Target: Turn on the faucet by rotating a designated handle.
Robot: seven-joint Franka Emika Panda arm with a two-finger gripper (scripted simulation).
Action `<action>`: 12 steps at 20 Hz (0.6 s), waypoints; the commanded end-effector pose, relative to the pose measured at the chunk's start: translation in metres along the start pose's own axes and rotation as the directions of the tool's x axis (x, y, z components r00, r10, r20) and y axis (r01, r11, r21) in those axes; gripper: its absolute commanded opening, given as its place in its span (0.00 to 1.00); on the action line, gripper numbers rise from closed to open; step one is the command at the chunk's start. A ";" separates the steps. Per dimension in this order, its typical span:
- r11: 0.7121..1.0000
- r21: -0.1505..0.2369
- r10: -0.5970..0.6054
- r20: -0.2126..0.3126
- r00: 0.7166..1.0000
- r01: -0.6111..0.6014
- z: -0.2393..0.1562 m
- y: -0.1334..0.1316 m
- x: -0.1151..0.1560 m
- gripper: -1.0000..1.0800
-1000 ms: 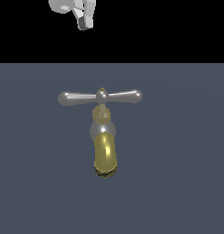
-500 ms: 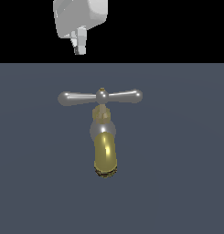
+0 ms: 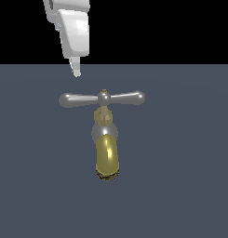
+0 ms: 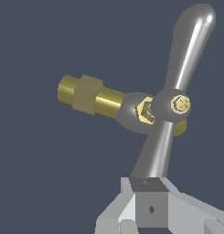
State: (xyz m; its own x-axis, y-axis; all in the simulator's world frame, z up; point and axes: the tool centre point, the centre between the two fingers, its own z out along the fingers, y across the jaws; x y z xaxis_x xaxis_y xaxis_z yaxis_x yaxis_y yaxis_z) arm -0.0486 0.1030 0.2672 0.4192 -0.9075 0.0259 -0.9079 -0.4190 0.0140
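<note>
The exterior view looks down at a slant on the faucet [image 3: 106, 139] from in front of its spout, near enough that the handle [image 3: 102, 98] spans a third of the frame. The wrist view looks along the gripper [image 4: 150, 208] from close range, onto the handle's central ball. Both views share faucet, handle and gripper [image 3: 76, 69].

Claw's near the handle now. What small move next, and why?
Probably ease the claw a little lower beside the handle arm on the exterior view's left: its tip hangs just above that arm, apparently not touching, so it cannot push yet.
</note>
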 end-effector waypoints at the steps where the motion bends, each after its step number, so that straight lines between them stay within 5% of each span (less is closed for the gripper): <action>1: 0.999 0.003 0.054 0.004 0.999 -0.054 0.013 -0.008 -0.005 0.00; 12: 0.974 0.007 0.225 0.023 0.974 -0.225 0.056 -0.029 -0.021 0.00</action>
State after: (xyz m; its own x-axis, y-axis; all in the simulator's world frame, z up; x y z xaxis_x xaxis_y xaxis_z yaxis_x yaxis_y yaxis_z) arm -0.0328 0.1300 0.2146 0.2225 -0.9749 0.0075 -0.9749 -0.2225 0.0024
